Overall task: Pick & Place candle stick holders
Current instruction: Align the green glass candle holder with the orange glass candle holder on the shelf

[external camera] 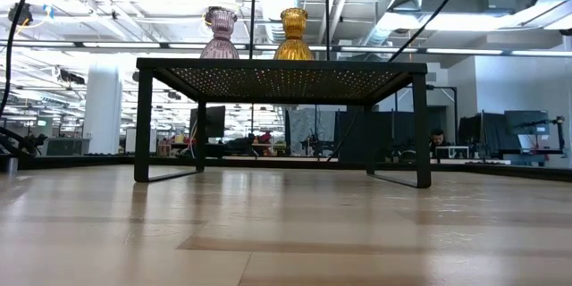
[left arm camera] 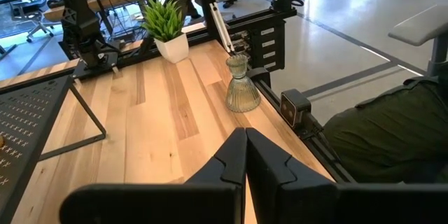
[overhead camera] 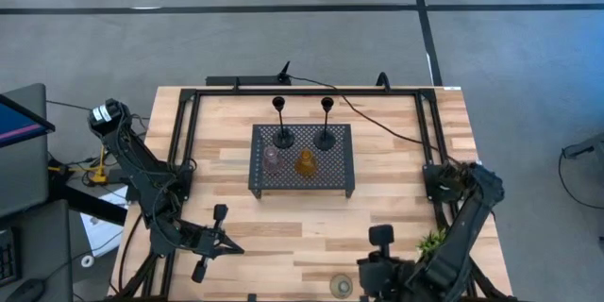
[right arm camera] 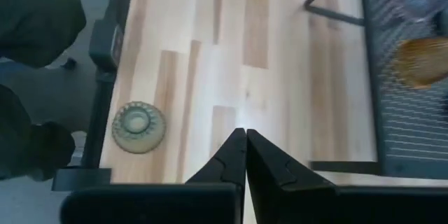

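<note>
Two slim black stemmed holders (overhead camera: pixel 281 134) (overhead camera: pixel 326 134) stand on their round bases at the far side of the black perforated tray (overhead camera: pixel 332 177). The pink glass holder (overhead camera: pixel 272 159) and the amber one (overhead camera: pixel 305 163) stand on the tray in front of them; both also show in the low view (external camera: pixel 219 34) (external camera: pixel 293 34). The green glass holder (overhead camera: pixel 341 286) stands on the table by the near edge and shows in both wrist views (left arm camera: pixel 243 91) (right arm camera: pixel 139 127). My left gripper (overhead camera: pixel 236 245) is shut and empty at the near left. My right gripper (overhead camera: pixel 371 262) is shut and empty, just right of the green holder.
A small green plant in a white pot (left arm camera: pixel 164 21) stands at the near right of the table (overhead camera: pixel 432 241). The tray stands on thin legs (external camera: pixel 143 125). A black frame rail (overhead camera: pixel 302 92) runs around the table. A person in dark clothes (left arm camera: pixel 392 133) is beyond the near edge.
</note>
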Controlling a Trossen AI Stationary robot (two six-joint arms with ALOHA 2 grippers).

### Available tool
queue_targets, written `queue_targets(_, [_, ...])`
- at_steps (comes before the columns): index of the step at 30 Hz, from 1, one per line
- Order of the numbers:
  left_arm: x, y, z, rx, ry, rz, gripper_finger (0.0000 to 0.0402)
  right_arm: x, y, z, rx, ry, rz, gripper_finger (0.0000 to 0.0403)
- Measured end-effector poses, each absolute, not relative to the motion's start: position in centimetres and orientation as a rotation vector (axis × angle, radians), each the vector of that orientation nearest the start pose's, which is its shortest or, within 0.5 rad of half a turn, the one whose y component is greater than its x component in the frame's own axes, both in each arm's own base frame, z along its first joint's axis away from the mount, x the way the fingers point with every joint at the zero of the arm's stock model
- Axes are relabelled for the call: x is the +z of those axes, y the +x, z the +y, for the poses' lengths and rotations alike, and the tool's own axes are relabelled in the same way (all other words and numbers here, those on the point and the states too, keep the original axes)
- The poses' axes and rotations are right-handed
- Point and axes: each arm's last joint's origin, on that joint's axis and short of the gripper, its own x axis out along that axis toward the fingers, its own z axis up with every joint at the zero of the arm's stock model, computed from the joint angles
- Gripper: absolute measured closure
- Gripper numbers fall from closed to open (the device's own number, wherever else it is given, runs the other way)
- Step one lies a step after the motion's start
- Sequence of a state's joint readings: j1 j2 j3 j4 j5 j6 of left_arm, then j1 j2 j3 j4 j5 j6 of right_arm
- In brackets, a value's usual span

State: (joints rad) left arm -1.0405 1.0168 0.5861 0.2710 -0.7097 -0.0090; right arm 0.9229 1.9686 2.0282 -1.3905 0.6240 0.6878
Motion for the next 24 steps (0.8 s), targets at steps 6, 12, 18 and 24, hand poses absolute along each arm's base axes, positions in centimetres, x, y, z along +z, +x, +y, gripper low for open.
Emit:
queue_targets(6, [26.6,12.6,-17.8,-0.33,0.114,0.104,0.0396,29.3,24.3,31.9,0.012,-0.23,0.945,0.0402])
queue_targets(12, [26.6,12.6,-17.8,-0.33,0.113,0.103,0.0396,26.0,23.1,32.8,0.001,-0.168,0.972,0.0403])
queue_targets(18, [26.6,12.6,-17.8,-0.33,0.112,0.102,0.0396,23.3,21.6,33.4,-0.043,-0.094,0.971,0.0403])
queue_targets(24, [26.6,12.6,-17.8,-0.33,0.114,0.101,0.0396,20.4,20.3,33.6,-0.081,-0.063,0.905,0.0403])
